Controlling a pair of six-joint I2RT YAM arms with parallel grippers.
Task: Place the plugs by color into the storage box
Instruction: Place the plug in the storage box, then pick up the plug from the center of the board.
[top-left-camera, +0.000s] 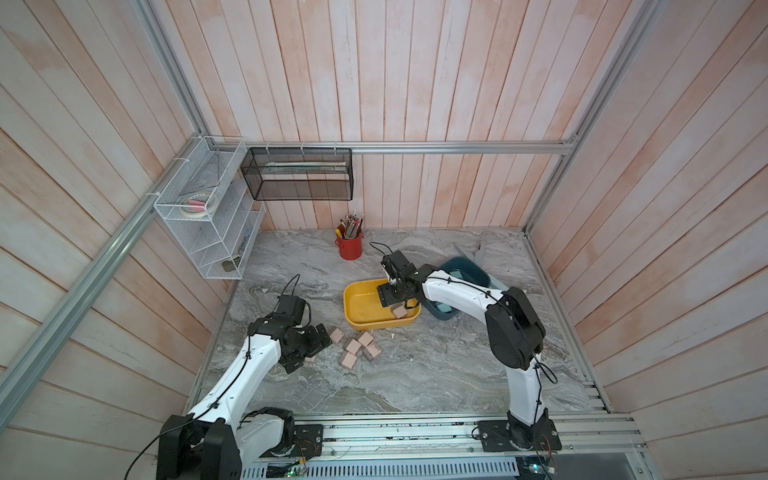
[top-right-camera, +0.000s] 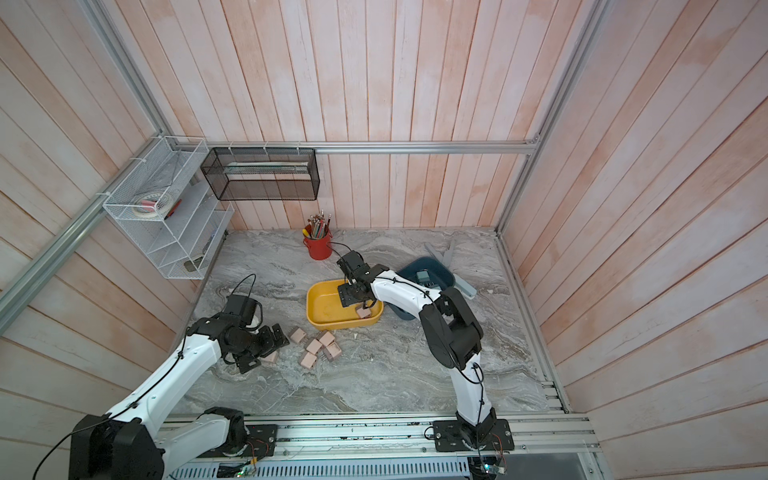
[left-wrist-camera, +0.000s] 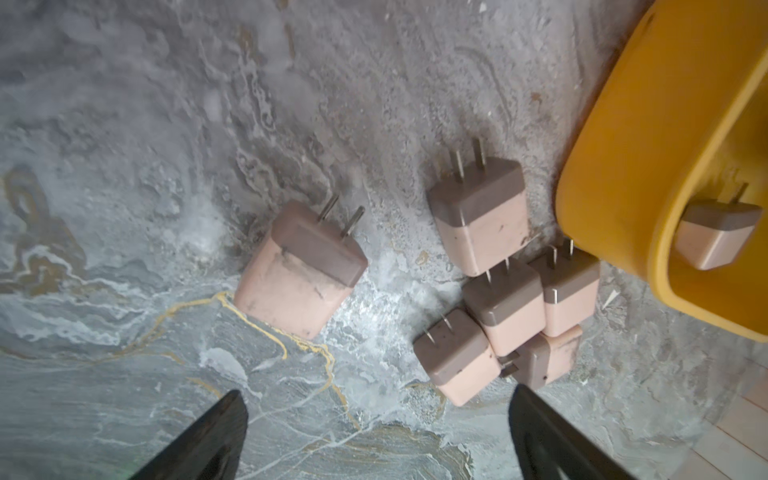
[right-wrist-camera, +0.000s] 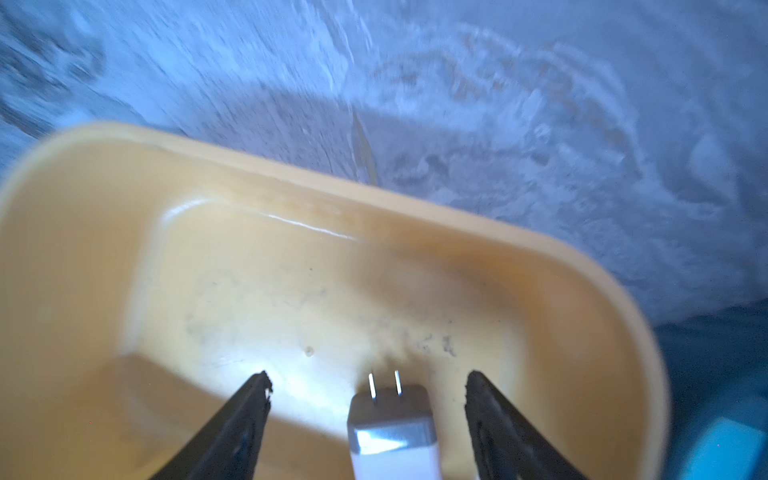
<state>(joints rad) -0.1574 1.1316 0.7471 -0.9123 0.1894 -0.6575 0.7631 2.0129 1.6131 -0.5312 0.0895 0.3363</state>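
Several pale pink plugs lie in a loose cluster on the marble table in front of the yellow storage box. My left gripper hangs open just left of them, empty; a single plug lies ahead of its fingers. My right gripper is open over the yellow box. One pink plug sits between its spread fingers, touching neither. Behind the right arm, the dark blue box holds teal plugs.
A red cup of pencils stands at the back of the table. A white wire rack and a black mesh basket hang on the back left wall. Grey lids lie behind the blue box.
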